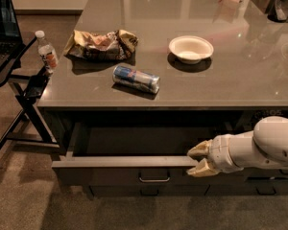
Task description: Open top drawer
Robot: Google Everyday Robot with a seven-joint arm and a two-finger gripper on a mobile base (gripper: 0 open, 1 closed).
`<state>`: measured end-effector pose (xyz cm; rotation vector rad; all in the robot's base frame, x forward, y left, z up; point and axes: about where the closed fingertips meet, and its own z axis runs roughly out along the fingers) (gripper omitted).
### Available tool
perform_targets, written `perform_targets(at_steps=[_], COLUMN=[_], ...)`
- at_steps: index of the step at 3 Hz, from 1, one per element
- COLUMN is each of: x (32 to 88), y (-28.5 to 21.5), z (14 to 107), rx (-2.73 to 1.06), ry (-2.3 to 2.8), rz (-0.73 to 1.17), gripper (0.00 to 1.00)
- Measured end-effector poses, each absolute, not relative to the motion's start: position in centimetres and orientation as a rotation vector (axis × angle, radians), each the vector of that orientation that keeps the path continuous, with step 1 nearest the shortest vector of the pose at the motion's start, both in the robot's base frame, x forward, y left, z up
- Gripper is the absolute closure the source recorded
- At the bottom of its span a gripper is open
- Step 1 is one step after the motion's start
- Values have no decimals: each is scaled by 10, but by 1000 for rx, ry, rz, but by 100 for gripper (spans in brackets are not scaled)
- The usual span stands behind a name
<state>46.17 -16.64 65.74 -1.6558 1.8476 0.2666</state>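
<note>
Top drawer [105, 172] open, gripper [191, 162] at front

Open top drawer [115, 163]: inside reachable from above, just under the counter [230, 80] lip. The gripper [192, 162] occupies the front rim's right part, jaws spread; handle [154, 178] unblocked.

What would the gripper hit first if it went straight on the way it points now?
The gripper points left along the front of the top drawer, fingers spread about its upper rim. Going straight on, it would likely slide along that rim; nothing else shows in line, though depth is unclear.
</note>
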Motion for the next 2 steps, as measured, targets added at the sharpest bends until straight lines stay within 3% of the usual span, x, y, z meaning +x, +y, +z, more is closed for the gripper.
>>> perform_targets(at_steps=[1, 2], x=[462, 443], y=[-167, -179], z=[657, 650], rx=[-1656, -1652], ry=[1848, 1857], rz=[267, 277], gripper=[44, 67])
